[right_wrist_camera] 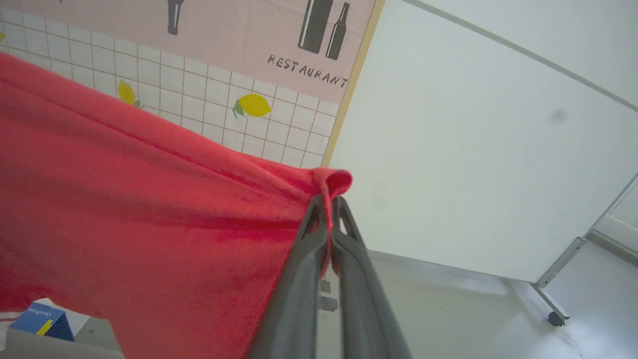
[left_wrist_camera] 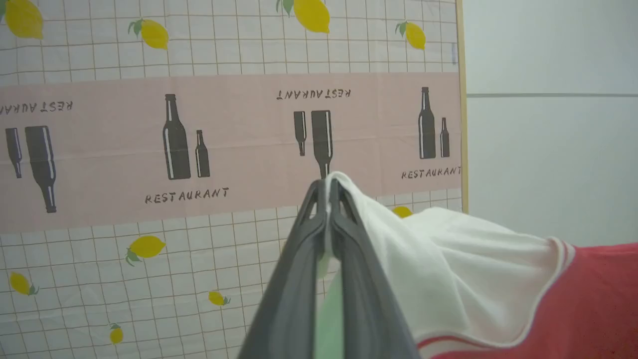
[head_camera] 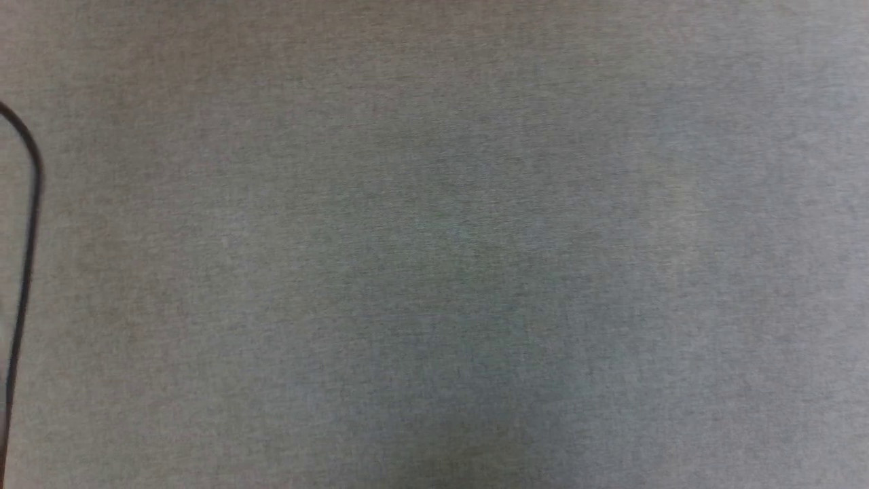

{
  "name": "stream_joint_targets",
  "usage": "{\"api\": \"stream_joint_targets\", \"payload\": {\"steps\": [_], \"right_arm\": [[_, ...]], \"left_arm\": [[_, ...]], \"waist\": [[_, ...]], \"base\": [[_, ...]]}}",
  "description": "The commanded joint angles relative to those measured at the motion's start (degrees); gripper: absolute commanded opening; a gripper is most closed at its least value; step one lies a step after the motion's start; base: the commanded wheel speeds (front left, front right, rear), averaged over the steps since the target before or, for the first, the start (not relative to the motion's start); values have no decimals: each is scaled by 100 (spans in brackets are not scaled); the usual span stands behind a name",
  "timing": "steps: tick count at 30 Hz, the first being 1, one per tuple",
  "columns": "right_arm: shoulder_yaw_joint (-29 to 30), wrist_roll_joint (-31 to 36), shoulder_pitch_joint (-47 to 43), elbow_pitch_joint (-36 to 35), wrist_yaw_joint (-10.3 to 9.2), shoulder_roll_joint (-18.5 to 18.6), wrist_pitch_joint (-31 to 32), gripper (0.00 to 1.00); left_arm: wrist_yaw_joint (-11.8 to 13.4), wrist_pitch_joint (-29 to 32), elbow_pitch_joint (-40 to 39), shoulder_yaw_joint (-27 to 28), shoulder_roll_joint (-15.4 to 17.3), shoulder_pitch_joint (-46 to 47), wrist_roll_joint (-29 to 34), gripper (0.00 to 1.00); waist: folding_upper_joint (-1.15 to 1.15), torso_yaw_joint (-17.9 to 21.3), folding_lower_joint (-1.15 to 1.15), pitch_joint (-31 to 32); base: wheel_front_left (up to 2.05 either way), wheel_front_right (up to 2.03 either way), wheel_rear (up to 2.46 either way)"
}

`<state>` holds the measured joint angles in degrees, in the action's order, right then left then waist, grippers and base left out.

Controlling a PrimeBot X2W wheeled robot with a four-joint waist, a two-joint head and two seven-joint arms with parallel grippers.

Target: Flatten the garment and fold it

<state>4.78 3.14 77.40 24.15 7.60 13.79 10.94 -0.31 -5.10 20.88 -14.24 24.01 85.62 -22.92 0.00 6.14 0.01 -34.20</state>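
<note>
The left gripper pinches a white sleeve, the right gripper a red edge, holding the garment aloft before a lemon-print cloth. Flattening appears under way; next, it likely needs lowering, taut and even, onto the grey surface.

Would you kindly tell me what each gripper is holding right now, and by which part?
Both hold the red thin-fabric jersey with white sleeves: the left gripper pinches a white sleeve, the right gripper a bunched red edge.

Right wrist view's left edge cuts off the garment.
</note>
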Motion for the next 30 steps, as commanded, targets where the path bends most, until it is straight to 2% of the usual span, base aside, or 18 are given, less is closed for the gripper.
{"api": "stream_joint_targets", "payload": {"steps": [1,7,10,16,23,30], "right_arm": [[-117,-124,-357,157,-11,6,-79,0],[-705,-848,-1576,515,-11,161,-225,0],[-978,-1249,-2255,537,-11,283,-143,0],[-1441,-1947,-3798,176,-11,612,106,0],[-1496,-2252,-5543,-522,-11,897,342,0],[-1326,-2131,-6939,-1219,-11,1054,775,0]], "left_arm": [[-102,33,136,-103,98,-352,47,0],[-477,434,468,-692,420,-1806,71,0],[-562,729,369,-832,504,-2710,-225,0],[-637,1536,-339,-1097,740,-4830,-1039,0],[-120,2118,-1472,-1209,1012,-6969,-1554,0],[427,2456,-2408,-1373,1262,-8391,-1681,0]], "waist": [[0,-101,-1,81],[0,-226,-1,563],[0,-279,-1,885],[0,-366,-1,1572],[0,-402,-1,2065],[0,-444,-1,2339]], "base": [[0,0,0],[0,0,0],[0,0,0],[0,0,0],[0,0,0],[0,0,0]]}}
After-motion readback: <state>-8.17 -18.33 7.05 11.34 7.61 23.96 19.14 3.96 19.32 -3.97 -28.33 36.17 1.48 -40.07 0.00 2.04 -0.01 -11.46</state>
